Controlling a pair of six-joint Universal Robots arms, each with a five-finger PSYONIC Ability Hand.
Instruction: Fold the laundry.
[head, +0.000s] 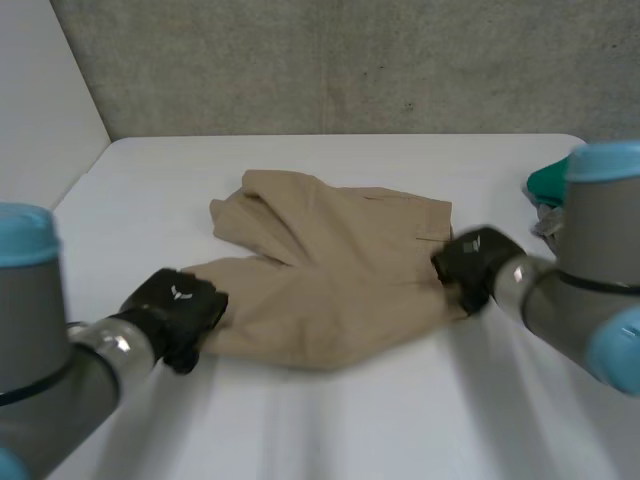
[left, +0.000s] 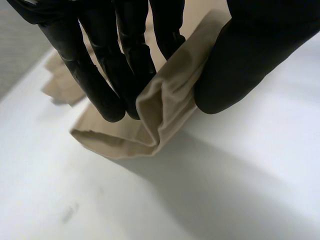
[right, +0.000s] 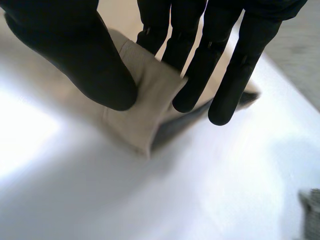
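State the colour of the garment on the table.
The garment is plain beige, without pattern; the head view shows it best.

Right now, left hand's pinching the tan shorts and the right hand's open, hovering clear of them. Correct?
No. The right hand is not open or clear: the right wrist view shows its thumb and fingers pinching an edge of the tan shorts. The left hand is pinching the shorts, as you said.

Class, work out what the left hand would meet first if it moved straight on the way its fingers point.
The tan shorts that the left hand is pinching; just beyond them, probably the white table.
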